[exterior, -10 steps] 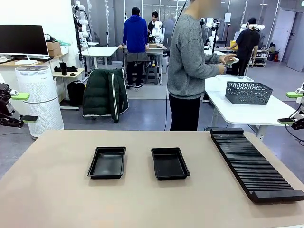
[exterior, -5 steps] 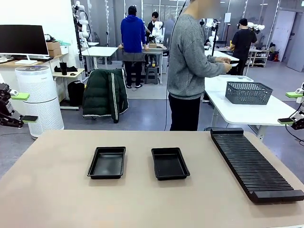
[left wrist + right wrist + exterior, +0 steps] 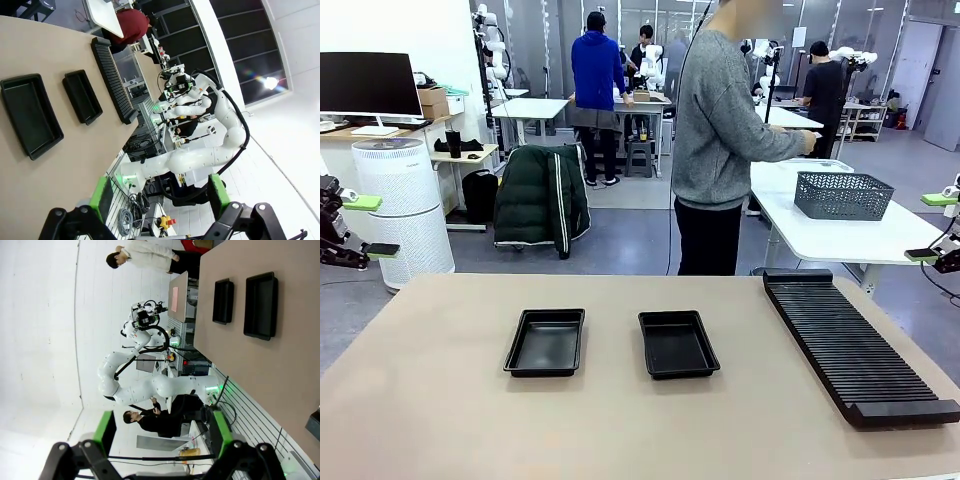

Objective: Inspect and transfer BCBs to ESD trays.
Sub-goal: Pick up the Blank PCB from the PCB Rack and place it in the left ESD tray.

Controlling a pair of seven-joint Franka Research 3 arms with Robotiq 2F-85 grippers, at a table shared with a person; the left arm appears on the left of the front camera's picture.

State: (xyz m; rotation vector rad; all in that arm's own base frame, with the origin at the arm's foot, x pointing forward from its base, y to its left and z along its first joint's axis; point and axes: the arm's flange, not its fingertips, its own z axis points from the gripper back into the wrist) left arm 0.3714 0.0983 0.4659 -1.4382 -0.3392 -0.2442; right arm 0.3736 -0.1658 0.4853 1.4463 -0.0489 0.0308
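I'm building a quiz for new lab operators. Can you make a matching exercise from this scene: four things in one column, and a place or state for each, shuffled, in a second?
Things
1. long black ribbed slotted rack
2. grey mesh basket
3. shallow black plastic tray on the robot's left
4. left gripper with green pads

Places or states
A. open, holding nothing, off the tan table's left side
B. on the white table farther back
C. empty, near the tan table's middle
D. lying along the tan table's right side

Pairs: 1-D, 2-B, 3-C, 4-A

The left hand (image 3: 372, 226) and right hand (image 3: 932, 228) are partly cut by side edges.
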